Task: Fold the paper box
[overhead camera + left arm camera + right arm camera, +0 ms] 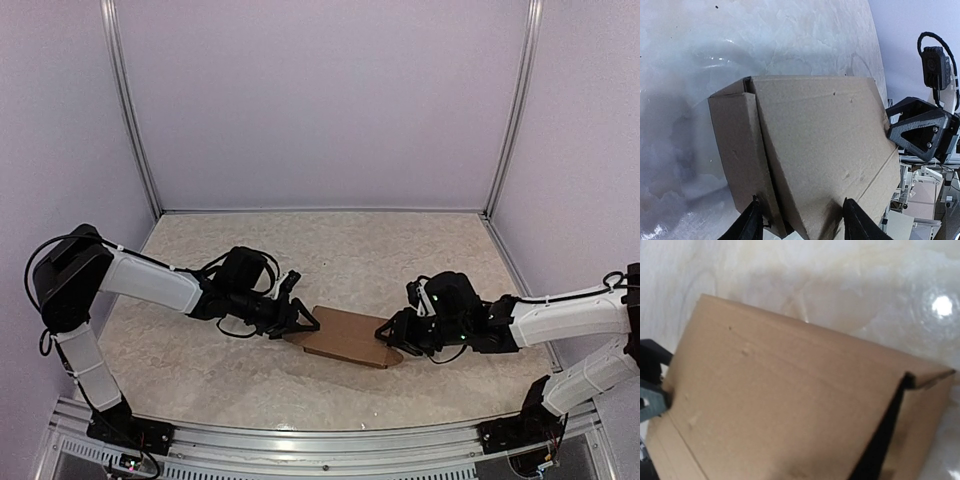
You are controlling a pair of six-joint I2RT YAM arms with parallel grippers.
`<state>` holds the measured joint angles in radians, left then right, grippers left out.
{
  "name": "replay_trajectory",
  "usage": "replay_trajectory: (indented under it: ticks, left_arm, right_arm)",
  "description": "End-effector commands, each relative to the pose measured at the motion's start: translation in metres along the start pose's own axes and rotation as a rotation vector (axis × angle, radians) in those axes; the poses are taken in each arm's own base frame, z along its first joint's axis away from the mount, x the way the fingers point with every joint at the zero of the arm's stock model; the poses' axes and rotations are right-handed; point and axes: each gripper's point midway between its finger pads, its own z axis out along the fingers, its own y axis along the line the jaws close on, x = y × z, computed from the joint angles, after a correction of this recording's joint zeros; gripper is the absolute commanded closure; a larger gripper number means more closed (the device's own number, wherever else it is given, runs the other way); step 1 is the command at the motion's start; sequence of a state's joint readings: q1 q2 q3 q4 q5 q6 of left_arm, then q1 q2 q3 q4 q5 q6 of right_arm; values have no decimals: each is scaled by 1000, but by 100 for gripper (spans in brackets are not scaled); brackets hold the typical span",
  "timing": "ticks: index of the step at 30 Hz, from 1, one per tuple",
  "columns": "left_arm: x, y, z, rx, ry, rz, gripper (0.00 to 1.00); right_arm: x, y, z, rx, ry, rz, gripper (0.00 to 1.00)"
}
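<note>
The paper box [345, 335] is plain brown cardboard, partly folded, lying in the middle of the table between both arms. In the left wrist view the paper box [815, 140] has its top panel over a folded side flap [737, 145]. My left gripper [800, 210] is at the box's left end, jaws apart, with its black fingers [751, 225] lying over the cardboard. My right gripper [392, 337] is pressed to the box's right end. In the right wrist view the paper box [780, 405] fills the frame and hides my own fingers. A dark strip [880, 440] runs beside a side flap.
The marbled tabletop [330, 250] is closed in by white walls with metal posts [130, 110]. An aluminium rail [320, 450] runs along the near edge by the arm bases. The left arm's finger [650, 385] shows at the left edge of the right wrist view.
</note>
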<state>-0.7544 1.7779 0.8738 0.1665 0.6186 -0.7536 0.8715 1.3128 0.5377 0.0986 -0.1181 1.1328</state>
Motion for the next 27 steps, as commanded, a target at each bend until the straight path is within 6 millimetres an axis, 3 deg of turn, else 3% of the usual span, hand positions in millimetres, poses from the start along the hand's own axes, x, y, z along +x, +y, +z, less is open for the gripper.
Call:
replay_trajectory:
  ticks: [1,6,16,27]
  left_arm:
    - [9,4,5,-5,13,6,48]
    - [9,11,3,-33,-2,-2,53]
    - [4,14,2,-56,-17,-12,56]
    - [1,19,7,-75,-17,-26,60]
  right_arm:
    - [-8,7,-1,-17,-20,-20,66]
    - [-17,-7,-9,116,-44,-115,67]
    - [-37,-14,-37,248,-121,-234,61]
    - [-17,-31,-6,210,-59,-173,61]
